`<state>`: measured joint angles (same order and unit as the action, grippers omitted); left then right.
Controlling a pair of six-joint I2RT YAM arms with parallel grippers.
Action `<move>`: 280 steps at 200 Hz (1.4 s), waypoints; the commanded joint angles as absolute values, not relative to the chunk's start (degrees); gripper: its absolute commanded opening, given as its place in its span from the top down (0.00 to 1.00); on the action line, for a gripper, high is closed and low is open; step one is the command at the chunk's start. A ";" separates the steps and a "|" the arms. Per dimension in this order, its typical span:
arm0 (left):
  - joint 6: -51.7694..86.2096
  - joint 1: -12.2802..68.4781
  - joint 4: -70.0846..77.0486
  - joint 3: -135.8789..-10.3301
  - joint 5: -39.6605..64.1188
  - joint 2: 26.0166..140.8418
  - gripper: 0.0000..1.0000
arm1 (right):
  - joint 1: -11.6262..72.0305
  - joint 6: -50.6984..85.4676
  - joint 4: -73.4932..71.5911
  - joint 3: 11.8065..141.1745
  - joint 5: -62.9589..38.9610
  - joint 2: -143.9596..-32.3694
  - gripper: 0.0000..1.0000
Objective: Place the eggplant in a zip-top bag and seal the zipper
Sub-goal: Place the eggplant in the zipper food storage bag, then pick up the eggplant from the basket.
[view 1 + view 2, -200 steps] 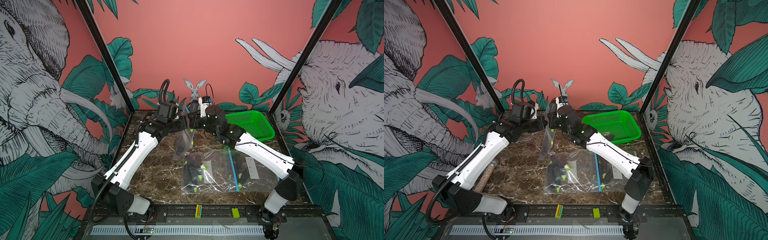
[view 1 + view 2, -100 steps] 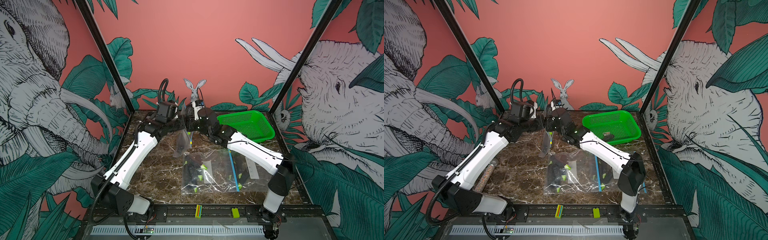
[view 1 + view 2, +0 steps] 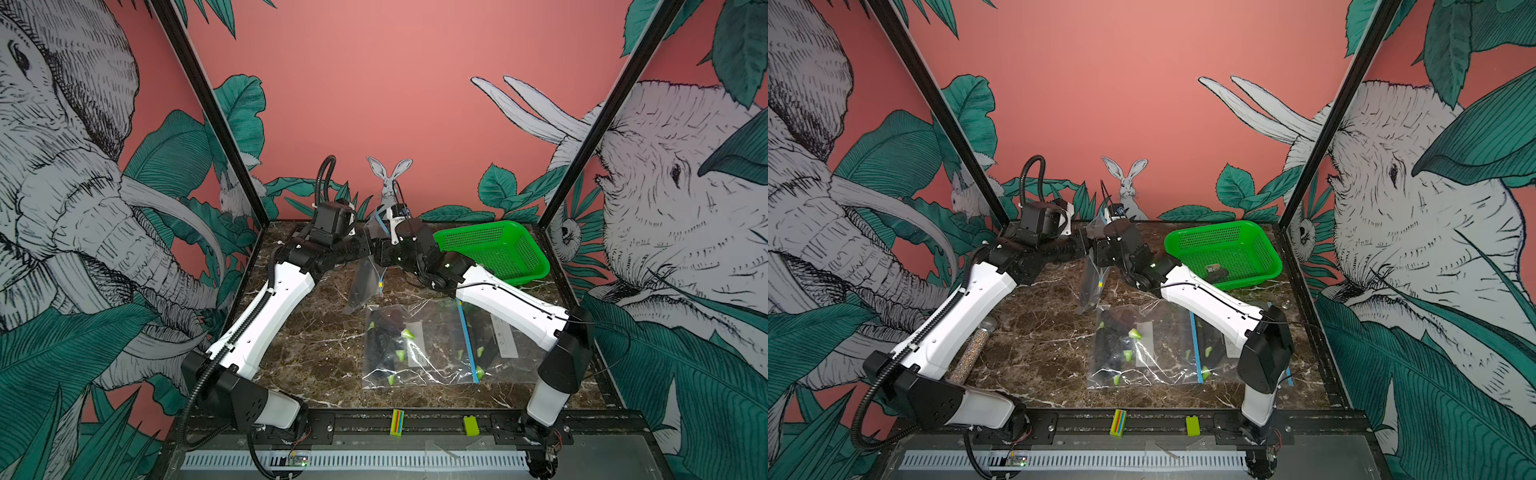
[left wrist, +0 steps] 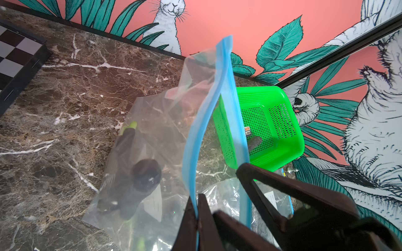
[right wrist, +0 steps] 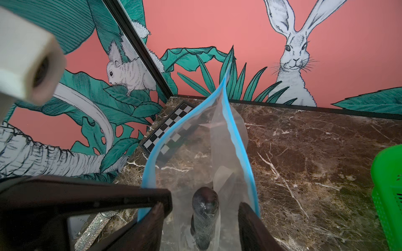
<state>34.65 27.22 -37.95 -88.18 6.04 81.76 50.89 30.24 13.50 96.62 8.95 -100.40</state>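
Both top views: bag (image 3: 363, 282) hangs at 12 o'clock over the table (image 3: 316, 345).
Left wrist: left gripper (image 4: 196, 204) pinches the zipper (image 4: 228, 91); eggplant (image 4: 146, 176) lies inside the bag.
Right wrist: right gripper (image 5: 202, 205) is spread at the mouth.
Likely step: release, then seal.
Advice: pinch firmly, lift right clear without snagging, then press along the zipper.
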 commanded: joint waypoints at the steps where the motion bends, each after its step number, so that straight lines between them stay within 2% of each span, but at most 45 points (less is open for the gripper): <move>1: 33.77 27.38 -38.03 -90.17 5.95 81.56 1.00 | 50.58 29.09 14.93 95.86 8.08 -95.36 0.43; 36: 33.58 27.38 -38.47 -90.01 5.13 81.63 1.00 | 45.74 31.25 20.63 95.44 1.57 -89.54 0.32; 92: 33.31 27.37 -38.86 -89.37 4.33 80.71 1.00 | 27.82 37.28 31.66 94.02 -11.34 -84.39 0.13; 109: 33.42 27.33 -38.37 -89.03 4.63 80.34 1.00 | 22.22 37.88 38.14 95.18 -11.76 -84.59 0.02; 150: 33.39 27.38 -37.22 -87.98 5.65 79.38 1.00 | 12.55 33.68 51.84 100.67 -7.08 -92.53 0.02; 176: 33.49 27.39 -36.50 -87.19 6.13 79.09 1.00 | 8.46 32.88 56.38 103.36 -9.65 -100.28 0.05; 206: 33.22 27.35 -35.89 -86.88 6.55 79.01 1.00 | 7.08 33.13 59.66 107.79 -11.86 -108.01 0.07; 280: 33.31 27.37 -33.52 -85.37 7.92 78.70 1.00 | 6.68 33.67 69.33 123.32 -8.65 -125.49 0.09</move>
<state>33.82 27.22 -35.53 -86.02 7.38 81.41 6.74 33.85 63.31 118.13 -10.15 -121.91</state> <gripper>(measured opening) 0.047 0.911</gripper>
